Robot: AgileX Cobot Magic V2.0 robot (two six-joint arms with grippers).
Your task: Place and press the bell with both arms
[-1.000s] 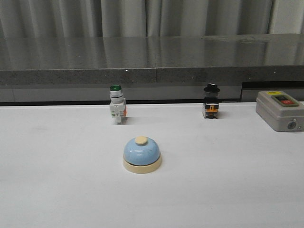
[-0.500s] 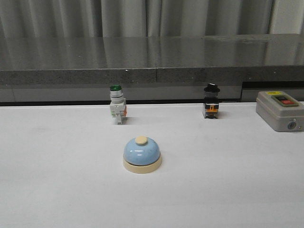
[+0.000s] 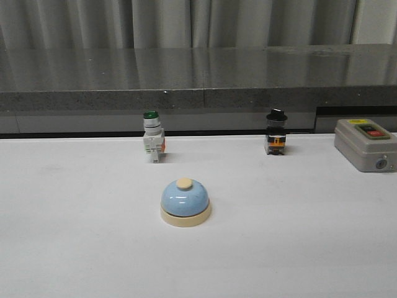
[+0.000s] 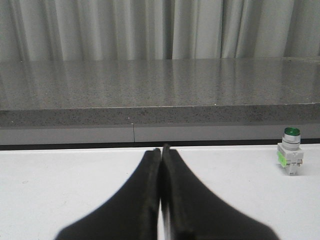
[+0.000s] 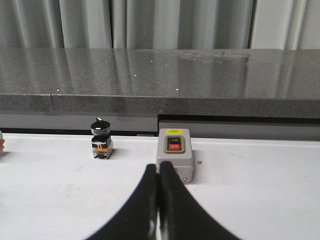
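Observation:
The light-blue dome bell [image 3: 185, 201] with cream base and cream top button stands on the white table [image 3: 74, 248], near its middle, in the front view. No arm shows in the front view. My left gripper [image 4: 161, 148] is shut and empty in the left wrist view, well above the table, and the bell is out of that view. My right gripper [image 5: 158, 164] is shut and empty in the right wrist view, pointing at the grey box; the bell is out of that view too.
A green-capped white pushbutton switch [image 3: 152, 138] stands behind the bell on the left, also in the left wrist view [image 4: 290, 156]. A black-knob switch [image 3: 276, 132] stands at the back right. A grey box with red button [image 3: 366, 144] sits far right. A grey stone ledge [image 3: 198, 87] runs behind.

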